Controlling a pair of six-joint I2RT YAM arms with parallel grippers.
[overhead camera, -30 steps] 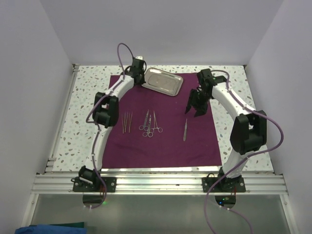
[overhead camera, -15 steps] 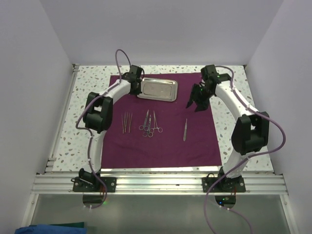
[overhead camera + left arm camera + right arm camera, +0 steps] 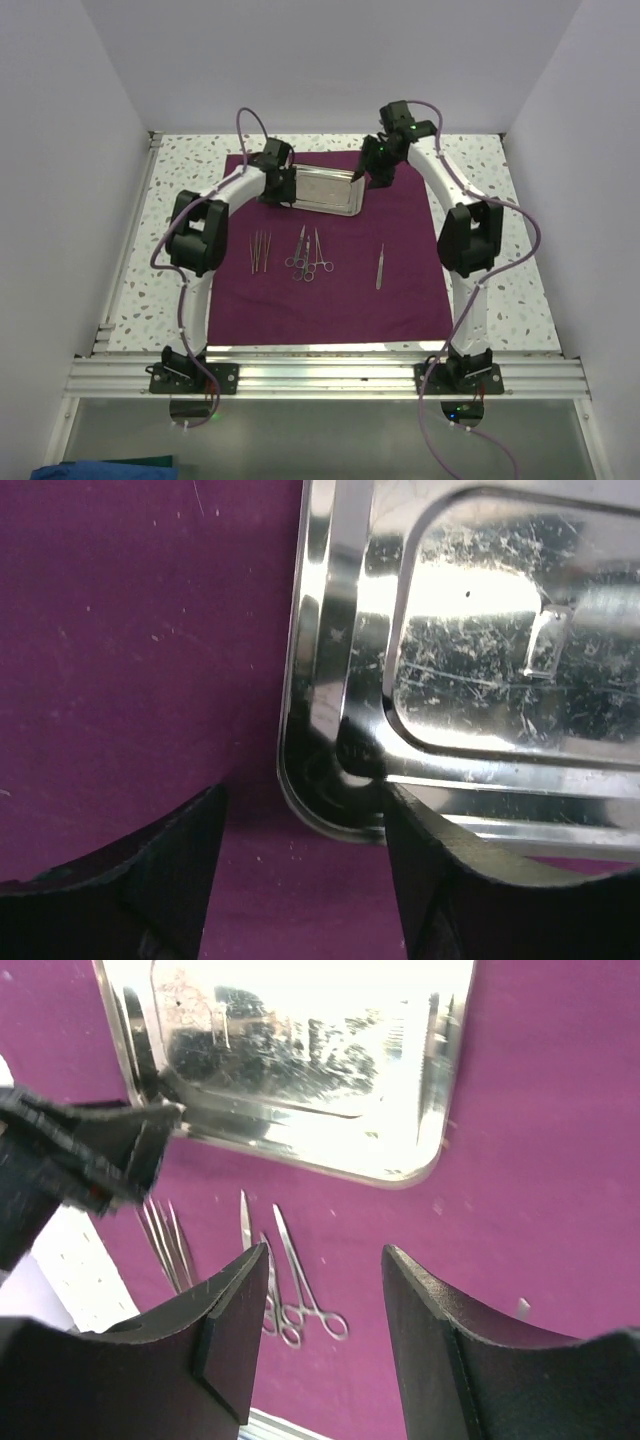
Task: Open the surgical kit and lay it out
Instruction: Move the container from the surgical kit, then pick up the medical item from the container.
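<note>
"Starting at the near side of the white speckled tabletop (image 3: 178, 165), what lies there?"

"A dark plum cloth wrap (image 3: 340, 300), opened out flat and covering most of the middle."

"And on it?"

"A row across its centre. On the left, a few thin silver tweezers (image 3: 261, 251) lie side by side. Just right of them is a cluster of ring-handled silver scissors and forceps (image 3: 307, 255), lying close together, perhaps overlapping. Well apart to the right, one slim silver tweezer (image 3: 380, 266) lies alone."

"Where is the tray?"

"The small rectangular shiny steel tray (image 3: 325, 190) sits on the far part of the cloth, beyond the instruments, turned slightly askew."

"The left tool?"

"The left tool (image 3: 300, 815) is at the tray's left end, released. Its fingers stand apart with a rounded corner of the tray in the gap. One finger (image 3: 160, 870) is clear of the rim, over cloth. The other (image 3: 460, 880) overlaps the rim in its own camera, and I cannot tell whether it touches."

"And the right?"

"The right tool (image 3: 325, 1260) hangs by the tray's far right corner, also released. Its fingers are spread with cloth and some ring handles showing between them, and the tray lies beyond its fingertips."
</note>
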